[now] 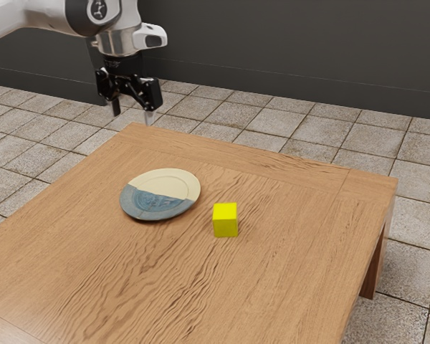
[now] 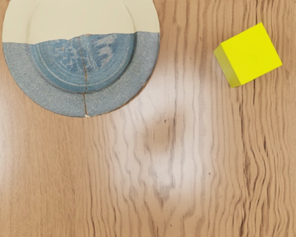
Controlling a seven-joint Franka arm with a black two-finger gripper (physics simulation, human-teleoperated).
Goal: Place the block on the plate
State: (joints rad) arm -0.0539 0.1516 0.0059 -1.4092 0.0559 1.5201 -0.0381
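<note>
High above the table's far left corner in the exterior view, my gripper (image 1: 132,115) hangs open, its two fingers well apart with nothing between them. A yellow block (image 1: 225,220) rests on the wooden table, a short way from the plate (image 1: 160,194) and not touching it. The plate lies flat, part cream and part blue-grey, with a bare surface. In the wrist view the yellow block (image 2: 250,54) stands turned at an angle to the wood grain, apart from the plate (image 2: 84,64).
The wooden table (image 1: 287,272) has its far edge and a leg (image 1: 373,269) toward the exterior view's right. Tiled floor (image 1: 408,287) surrounds it, and a dark wall (image 1: 287,50) stands behind. Bare wood lies around the plate and block.
</note>
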